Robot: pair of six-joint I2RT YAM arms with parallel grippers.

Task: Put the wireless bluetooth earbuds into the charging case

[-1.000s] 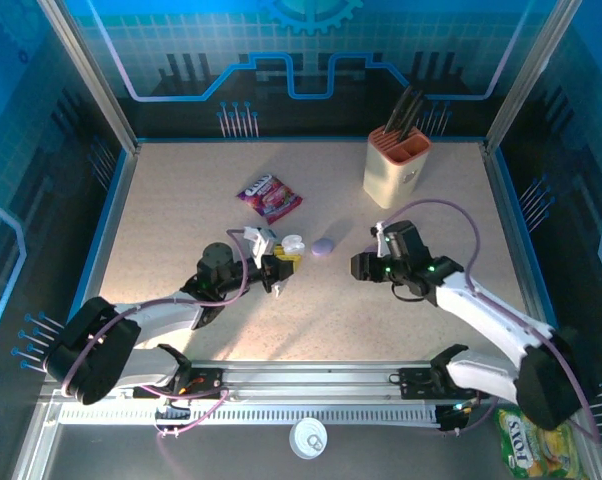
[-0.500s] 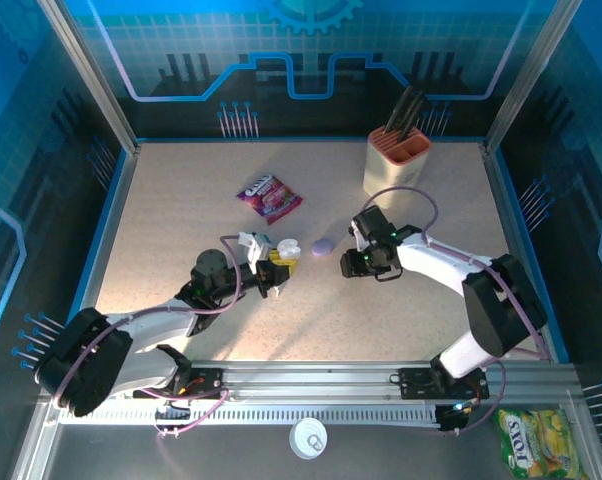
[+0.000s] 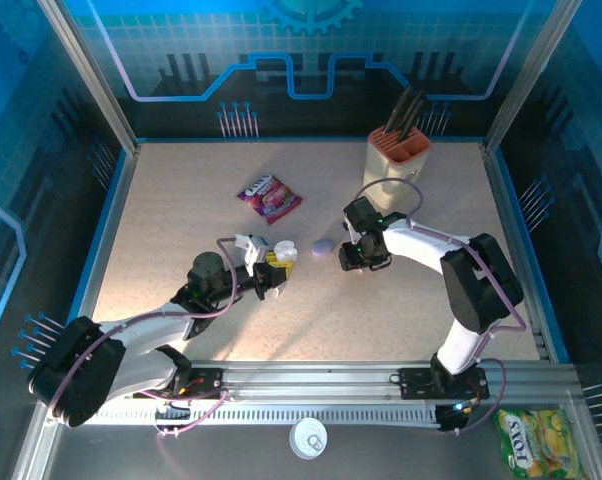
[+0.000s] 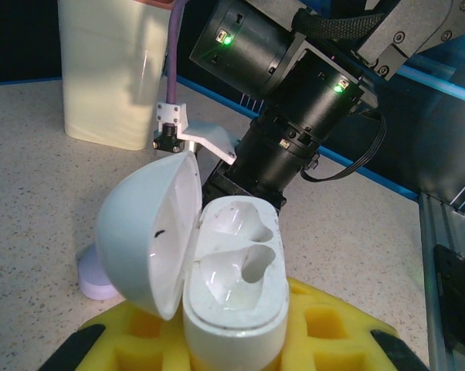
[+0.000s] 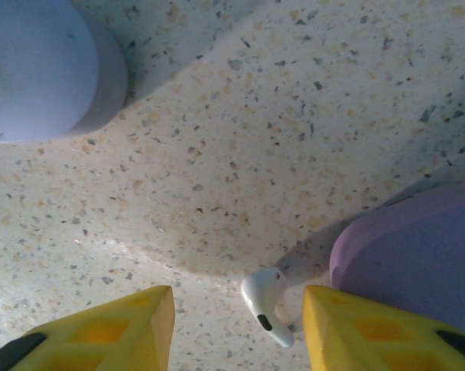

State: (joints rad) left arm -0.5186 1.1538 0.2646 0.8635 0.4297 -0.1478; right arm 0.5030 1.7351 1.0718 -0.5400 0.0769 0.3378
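The jaws of the left gripper (image 4: 232, 344) are clenched on the white charging case (image 4: 234, 286); its lid is swung open and its lower part is hidden in the grip. The jaws of the right gripper (image 5: 239, 325) stand apart, and a white earbud (image 5: 265, 305) lies on the table (image 5: 256, 139) between them, just beside a lilac case (image 5: 410, 255) cut off by the frame edge. The left arm reaches in from the near left. The right arm is folded, with the wrist turned down to the table.

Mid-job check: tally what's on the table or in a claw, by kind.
Charging cases: 3, the white open case and two lilac cases
Earbuds: 1, a white earbud
Snack packets: 1, a purple snack packet
Knife blocks: 1, a knife block
Total: 6
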